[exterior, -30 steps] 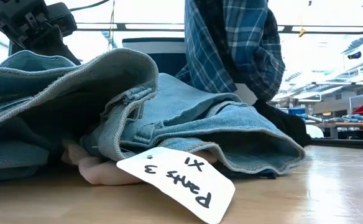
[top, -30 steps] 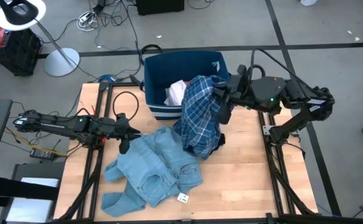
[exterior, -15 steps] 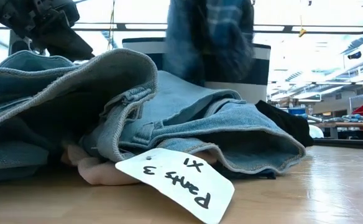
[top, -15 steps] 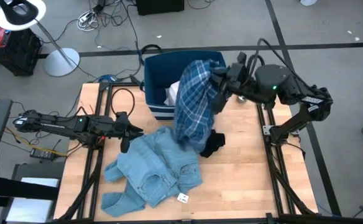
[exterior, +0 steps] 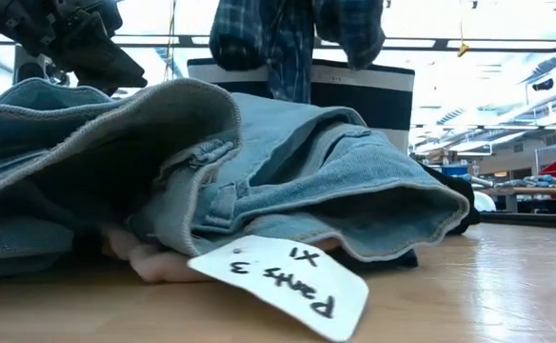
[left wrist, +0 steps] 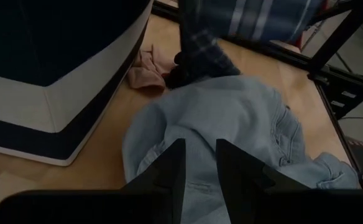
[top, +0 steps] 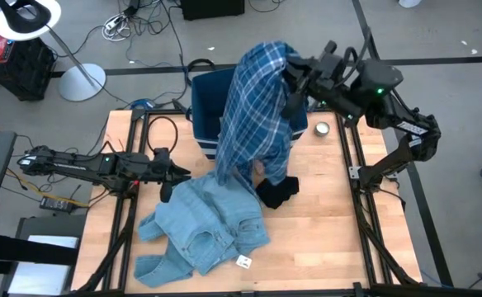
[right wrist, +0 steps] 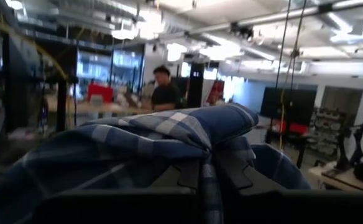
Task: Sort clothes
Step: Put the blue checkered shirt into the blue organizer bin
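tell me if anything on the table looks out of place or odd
A small round metal object sits alone on the table's far right edge, beside the bin; it isn't clothing. A tag marked "Pants 3 XL" lies beside the jeans.

Denim pile [exterior: 259, 181] fills foreground, white tag [exterior: 283, 284] "Pants 3 x1" lying w/ it on table [exterior: 487, 295]. Plaid shirt [exterior: 297, 38] hangs behind, in front of striped bin [exterior: 383, 90]. Dark arm [exterior: 64, 33] above denim.

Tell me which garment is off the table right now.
The plaid shirt: the right gripper holds it hanging over the bin, while the jeans and black item lie flat.
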Robot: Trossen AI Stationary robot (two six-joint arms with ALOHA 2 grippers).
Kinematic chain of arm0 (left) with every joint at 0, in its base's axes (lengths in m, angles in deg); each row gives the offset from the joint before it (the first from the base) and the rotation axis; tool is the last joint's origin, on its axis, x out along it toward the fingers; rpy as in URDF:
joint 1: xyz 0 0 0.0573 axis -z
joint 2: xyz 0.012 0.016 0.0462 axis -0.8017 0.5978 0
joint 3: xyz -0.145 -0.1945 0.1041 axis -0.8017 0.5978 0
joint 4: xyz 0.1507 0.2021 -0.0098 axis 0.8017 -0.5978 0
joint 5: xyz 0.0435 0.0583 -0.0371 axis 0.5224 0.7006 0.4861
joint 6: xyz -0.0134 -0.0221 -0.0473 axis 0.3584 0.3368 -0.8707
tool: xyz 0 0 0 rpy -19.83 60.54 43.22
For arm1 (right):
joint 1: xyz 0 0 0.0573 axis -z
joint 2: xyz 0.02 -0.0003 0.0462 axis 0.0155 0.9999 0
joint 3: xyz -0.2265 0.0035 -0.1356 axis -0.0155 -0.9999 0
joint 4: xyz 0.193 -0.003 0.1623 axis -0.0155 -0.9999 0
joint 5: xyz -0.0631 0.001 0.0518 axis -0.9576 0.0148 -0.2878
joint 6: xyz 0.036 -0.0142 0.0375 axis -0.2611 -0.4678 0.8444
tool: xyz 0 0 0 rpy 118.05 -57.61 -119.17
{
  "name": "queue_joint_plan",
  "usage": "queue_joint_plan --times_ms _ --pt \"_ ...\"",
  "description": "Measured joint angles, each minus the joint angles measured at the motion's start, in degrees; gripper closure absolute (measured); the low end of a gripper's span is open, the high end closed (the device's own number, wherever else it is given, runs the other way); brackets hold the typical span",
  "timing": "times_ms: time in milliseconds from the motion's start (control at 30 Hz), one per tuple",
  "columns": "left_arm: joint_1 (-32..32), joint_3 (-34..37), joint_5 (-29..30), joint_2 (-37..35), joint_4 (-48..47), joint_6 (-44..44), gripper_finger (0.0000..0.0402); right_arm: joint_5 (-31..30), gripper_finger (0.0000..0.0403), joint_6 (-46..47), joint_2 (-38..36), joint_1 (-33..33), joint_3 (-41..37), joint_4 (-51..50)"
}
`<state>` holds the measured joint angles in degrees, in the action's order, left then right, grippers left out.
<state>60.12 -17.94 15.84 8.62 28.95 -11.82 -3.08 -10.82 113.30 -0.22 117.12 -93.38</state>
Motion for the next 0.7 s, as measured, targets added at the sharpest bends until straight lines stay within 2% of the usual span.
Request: queue_joint_plan --times_ms 333,700 --pt "0.00 0.00 0.00 0.02 -0.09 0.06 0.0307 7.60 0.0390 0.04 -0.02 5.99 0.04 9.54" --pt "-0.07 0.00 3.78 0.04 -0.02 0.28 0.0307 8.64 0.0389 0.13 1.92 7.87 0.11 3.95"
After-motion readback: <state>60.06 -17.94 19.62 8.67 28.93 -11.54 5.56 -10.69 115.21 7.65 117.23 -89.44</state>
